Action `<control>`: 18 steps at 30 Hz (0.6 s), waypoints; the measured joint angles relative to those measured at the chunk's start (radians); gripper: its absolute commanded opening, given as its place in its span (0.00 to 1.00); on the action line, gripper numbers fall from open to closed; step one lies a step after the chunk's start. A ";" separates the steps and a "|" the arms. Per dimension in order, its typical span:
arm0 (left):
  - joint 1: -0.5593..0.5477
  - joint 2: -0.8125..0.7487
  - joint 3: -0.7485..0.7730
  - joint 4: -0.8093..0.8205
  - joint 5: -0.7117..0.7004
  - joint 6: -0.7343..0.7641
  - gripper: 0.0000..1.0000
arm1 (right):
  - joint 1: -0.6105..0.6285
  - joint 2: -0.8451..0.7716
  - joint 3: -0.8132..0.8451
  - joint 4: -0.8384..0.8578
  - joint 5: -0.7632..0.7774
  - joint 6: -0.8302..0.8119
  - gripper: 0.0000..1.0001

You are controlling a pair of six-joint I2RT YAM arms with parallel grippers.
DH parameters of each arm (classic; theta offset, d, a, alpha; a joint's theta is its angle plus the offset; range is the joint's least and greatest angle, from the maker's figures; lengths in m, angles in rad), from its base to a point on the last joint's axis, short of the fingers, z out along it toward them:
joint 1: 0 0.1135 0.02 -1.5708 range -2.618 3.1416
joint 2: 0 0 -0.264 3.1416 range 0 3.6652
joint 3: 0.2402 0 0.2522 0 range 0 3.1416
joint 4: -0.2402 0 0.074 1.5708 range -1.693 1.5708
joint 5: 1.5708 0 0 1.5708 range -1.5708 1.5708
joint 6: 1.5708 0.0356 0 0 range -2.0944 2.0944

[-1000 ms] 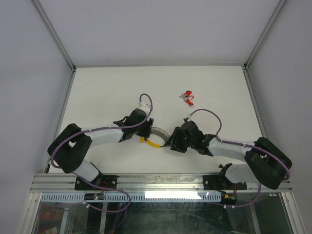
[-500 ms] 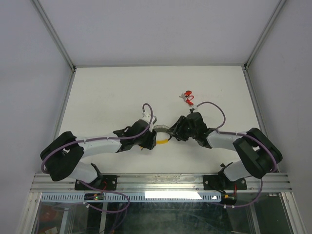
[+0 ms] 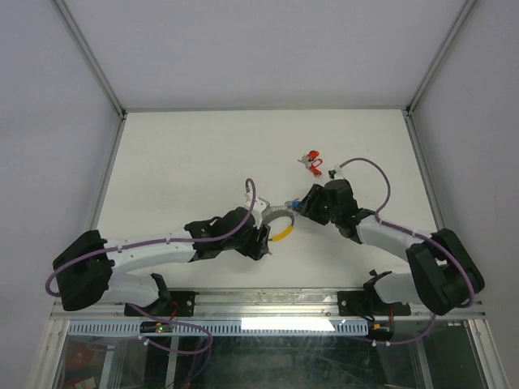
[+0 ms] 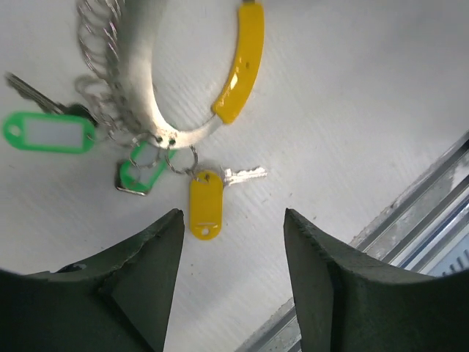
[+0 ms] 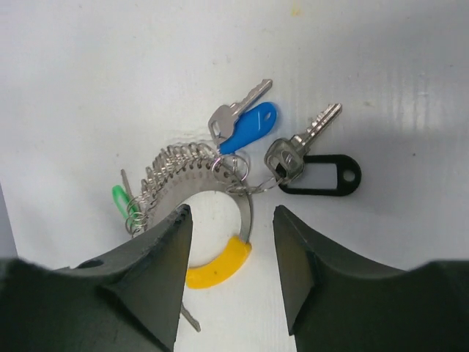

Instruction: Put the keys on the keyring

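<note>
Since a second ago both arms have swung round the keyring (image 3: 280,223). They flanked it left and right then. Now the left fingers (image 4: 157,253) sit on its near side and the right fingers (image 5: 165,253) on its far side. The ring has slid a little rightward over the surface (image 3: 186,154). No key was added in that time, so this looks like repositioning for a fresh hold. The red-tagged keys (image 3: 312,160) lie loose beyond the ring, well apart, so the task is unfinished. Both pairs of fingers are spread, with nothing pinched. Left wrist view: the ring lies flat just past the tips, and the yellow-tagged key (image 4: 206,204) hanging from it points into the gap, touching neither finger. Right wrist view: the silvery coil is in line with the gap, the yellow arc (image 5: 220,268) is between the tips, and the blue-tagged key (image 5: 245,125) and black-tagged key (image 5: 322,176) fan out beyond. Height above the ring cannot be told.
</note>
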 measured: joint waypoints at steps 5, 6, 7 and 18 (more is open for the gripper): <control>0.063 -0.095 0.098 -0.045 -0.057 0.040 0.57 | 0.001 -0.184 -0.051 -0.076 0.028 0.022 0.48; 0.093 -0.093 0.117 -0.040 -0.057 0.050 0.57 | 0.003 -0.219 -0.068 -0.091 0.029 0.039 0.48; 0.126 -0.085 0.134 -0.031 -0.058 0.059 0.57 | 0.008 -0.244 -0.083 -0.106 0.032 0.058 0.48; 0.267 0.306 0.255 0.066 0.031 0.207 0.65 | 0.160 -0.239 -0.089 -0.236 0.057 0.203 0.48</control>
